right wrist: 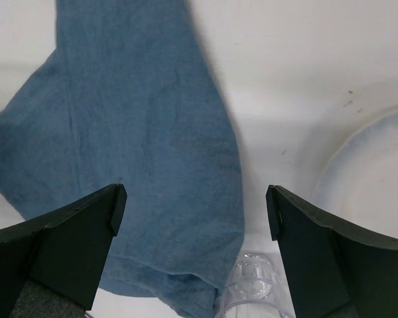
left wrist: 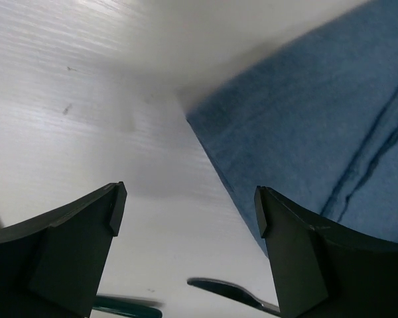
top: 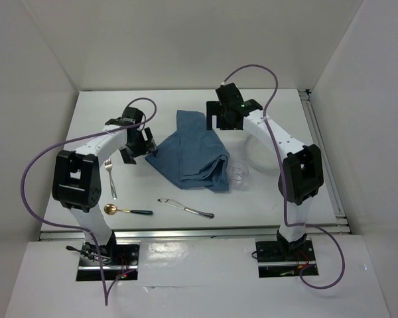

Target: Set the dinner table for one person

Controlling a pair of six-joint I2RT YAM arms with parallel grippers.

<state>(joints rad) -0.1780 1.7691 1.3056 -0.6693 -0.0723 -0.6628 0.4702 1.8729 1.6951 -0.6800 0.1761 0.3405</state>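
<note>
Left gripper (top: 138, 143) is released, jaws wide apart with nothing between them; it hangs at the left corner of the blue cloth (top: 194, 151); its wrist view shows the cloth's edge and bare surface below the gap; contact with either cannot be determined.

Table (top: 278, 202): white, filling the floor of the white-walled enclosure beyond the arm bases, with metal rails along its near and right edges; it carries every item listed below.

Fork (top: 110, 177): lying near the left side, tines toward the far end, just near of the left gripper.

Spoon (top: 125, 211): gold bowl, dark handle pointing right; lying near of the fork, close to the near rail.

Knife (top: 186, 208): lying at a slight slant right of the spoon, apart from it, near of the cloth.

Cloth: rumpled and folded over itself at the table's centre, between the two grippers.

Right gripper (top: 228, 114): released, jaws wide, grasping nothing; positioned over the far right part of the cloth.

Glass (top: 239, 174): clear, upright, just beside the cloth's near right corner.

Plate (right wrist: 378, 172): white, right of cloth and glass, partly under the right arm.
</note>
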